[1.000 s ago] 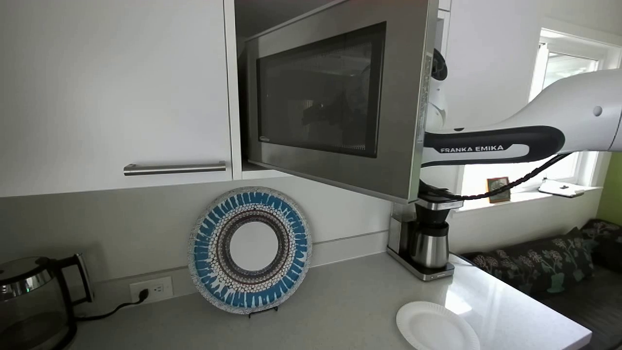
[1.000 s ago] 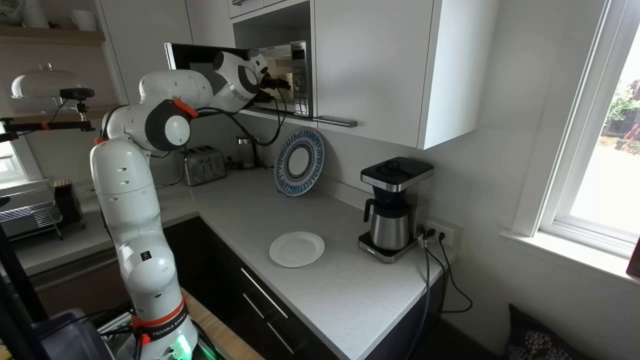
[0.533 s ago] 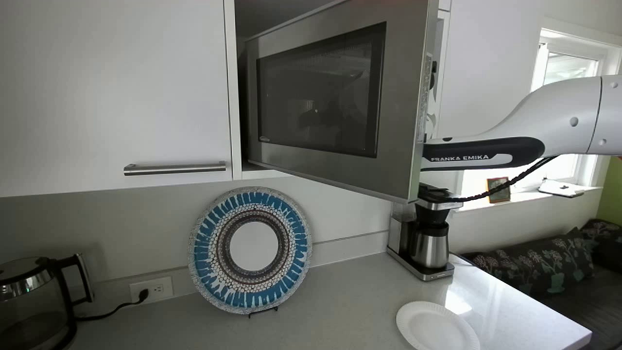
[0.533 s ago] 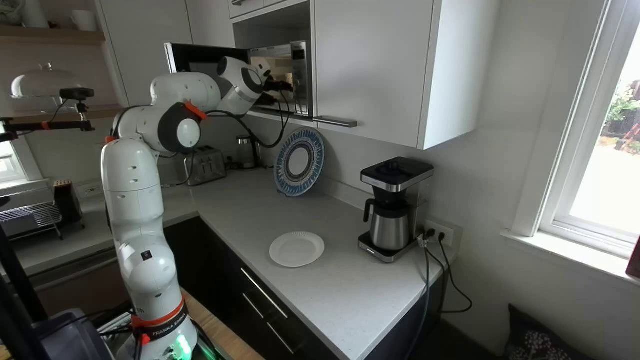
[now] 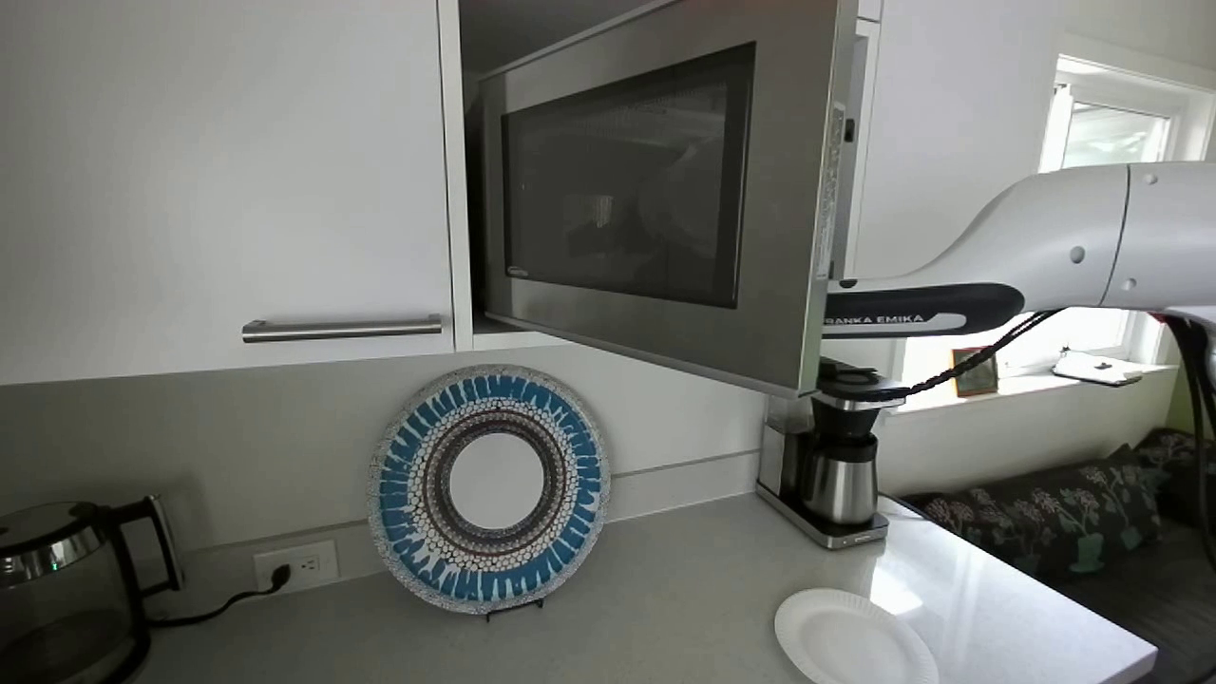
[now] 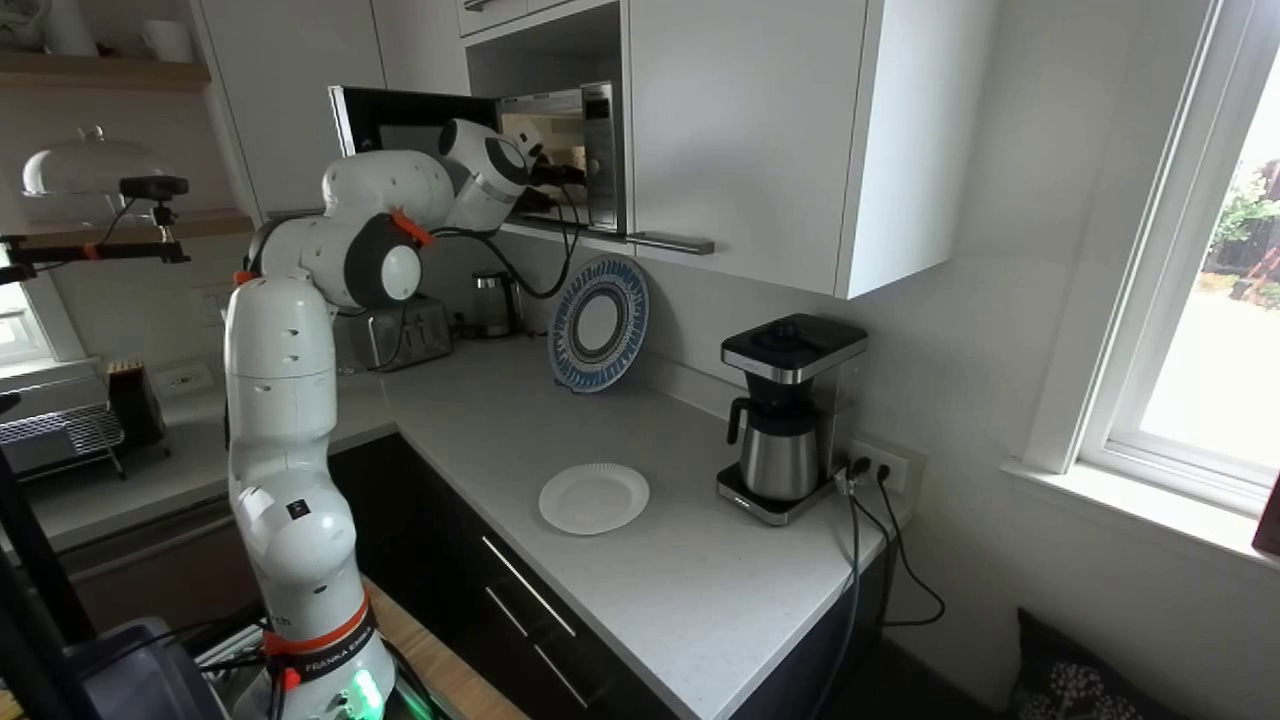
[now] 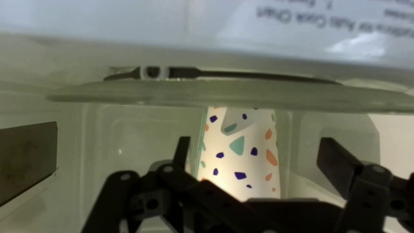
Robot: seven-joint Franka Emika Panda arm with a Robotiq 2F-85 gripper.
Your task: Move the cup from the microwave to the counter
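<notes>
While gaping wide at the gripper (image 7: 255, 149), frames between fingertips (image 7: 336, 165) the cup (image 7: 239, 158) inside the microwave (image 6: 600, 120), visible in the wrist view alone. In an exterior view, hides behind the door (image 5: 788, 218); in an exterior view, shows dark above the counter (image 6: 690, 590).

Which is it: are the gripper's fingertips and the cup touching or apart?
Apart: the wrist view shows gaps between the cup and both fingertips.

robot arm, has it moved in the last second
Yes. In an exterior view, the robot arm has shifted toward the picture's right: its elbow, further left before, now shows above the toaster.
</notes>
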